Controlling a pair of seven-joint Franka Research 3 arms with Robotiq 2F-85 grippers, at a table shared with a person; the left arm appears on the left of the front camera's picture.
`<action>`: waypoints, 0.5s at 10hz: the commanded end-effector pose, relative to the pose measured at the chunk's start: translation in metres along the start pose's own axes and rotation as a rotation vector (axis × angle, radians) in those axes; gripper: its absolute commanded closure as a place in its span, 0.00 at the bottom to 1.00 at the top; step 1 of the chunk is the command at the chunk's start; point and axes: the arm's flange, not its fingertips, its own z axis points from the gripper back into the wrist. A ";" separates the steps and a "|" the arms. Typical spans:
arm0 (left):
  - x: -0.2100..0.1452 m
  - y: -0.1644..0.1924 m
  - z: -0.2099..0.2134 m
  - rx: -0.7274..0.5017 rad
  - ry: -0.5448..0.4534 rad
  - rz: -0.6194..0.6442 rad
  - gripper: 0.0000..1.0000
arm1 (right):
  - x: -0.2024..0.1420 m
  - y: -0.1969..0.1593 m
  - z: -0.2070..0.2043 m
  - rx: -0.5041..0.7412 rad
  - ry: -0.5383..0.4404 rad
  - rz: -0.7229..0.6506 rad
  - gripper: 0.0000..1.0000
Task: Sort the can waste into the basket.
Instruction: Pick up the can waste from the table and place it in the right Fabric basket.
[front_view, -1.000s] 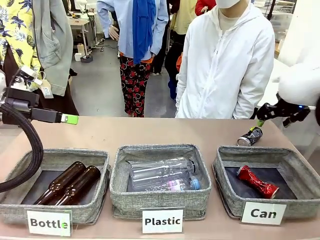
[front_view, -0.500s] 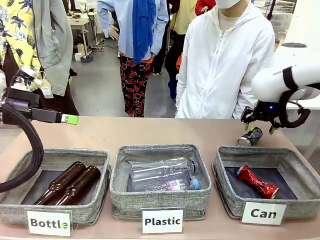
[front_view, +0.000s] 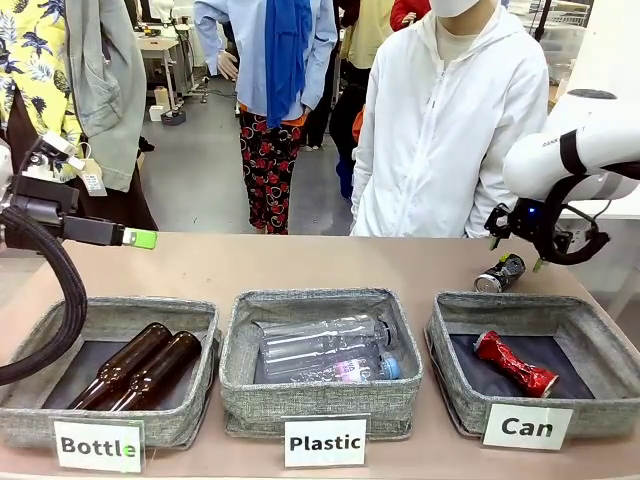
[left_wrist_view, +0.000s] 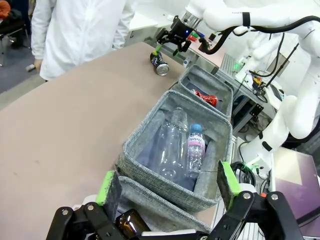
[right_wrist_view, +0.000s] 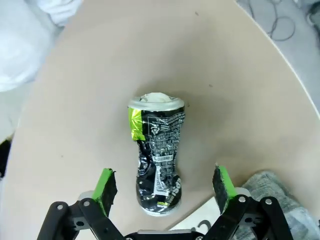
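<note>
The Can basket stands at the near right of the bench and the red can lies already inside it, on the dark base. The black can lies on its side on the bench just beyond the far wall of this basket, so one can is sorted and one is not.

The right gripper hangs above the black can with its fingers spread wide and pinching nothing. In the right wrist view the black can lies between the two green pads, its long axis along the gap.

The risks from here are judgements. The can is crushed and uneven (it narrows in the middle), so the pads may close on a slanted face and squeeze it out sideways. It may also roll on the bench if one finger touches first. The basket wall is near, and a finger coming down could catch the fabric.

The left gripper, also spread and empty, waits well apart above the Bottle basket.
</note>
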 end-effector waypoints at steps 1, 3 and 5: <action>0.000 -0.001 0.004 -0.010 0.003 -0.007 0.00 | -0.002 0.009 -0.006 0.023 0.015 -0.016 0.00; 0.000 -0.001 0.004 -0.010 0.003 -0.007 0.00 | -0.002 0.009 -0.004 0.014 0.004 0.012 0.00; 0.000 -0.001 0.004 -0.010 0.003 -0.007 0.00 | 0.000 0.013 -0.010 -0.007 0.008 0.024 0.00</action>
